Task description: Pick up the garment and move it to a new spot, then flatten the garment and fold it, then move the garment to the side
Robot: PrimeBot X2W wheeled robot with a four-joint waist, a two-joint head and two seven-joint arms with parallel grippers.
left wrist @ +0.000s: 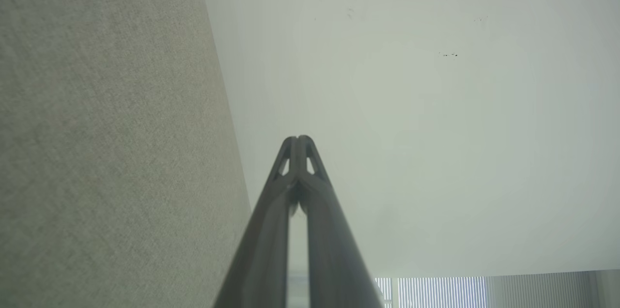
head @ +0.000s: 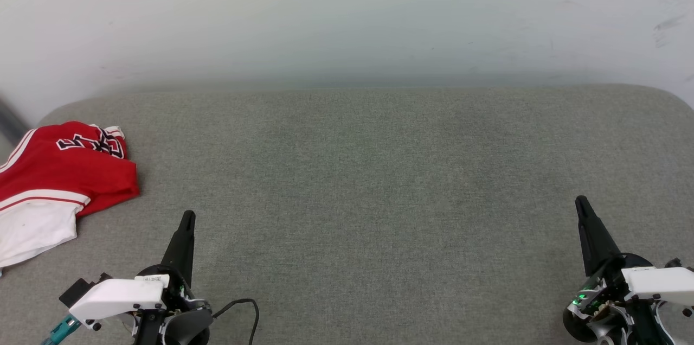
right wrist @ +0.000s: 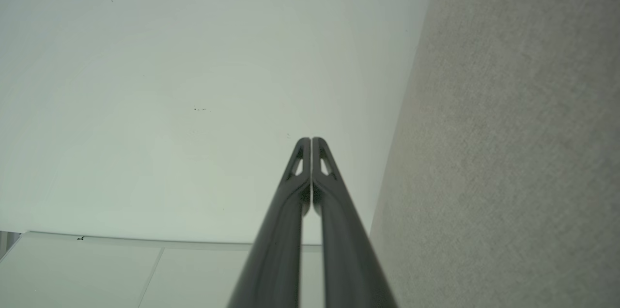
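The garment [head: 65, 171] lies rumpled at the far left of the grey desk [head: 379, 182], so I judge lifting, flattening and folding all left; my left claw [head: 187, 219] and right claw [head: 582, 205] rest pinched shut, empty, and the wrist views add desk edge meeting pale wall [head: 347, 19].

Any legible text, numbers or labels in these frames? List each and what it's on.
Nothing can be quoted; no text is legible.
Black, white-outlined lettering on the red garment: creased and partly folded under, unreadable.
White sticker on the left wrist housing: print too small to read.
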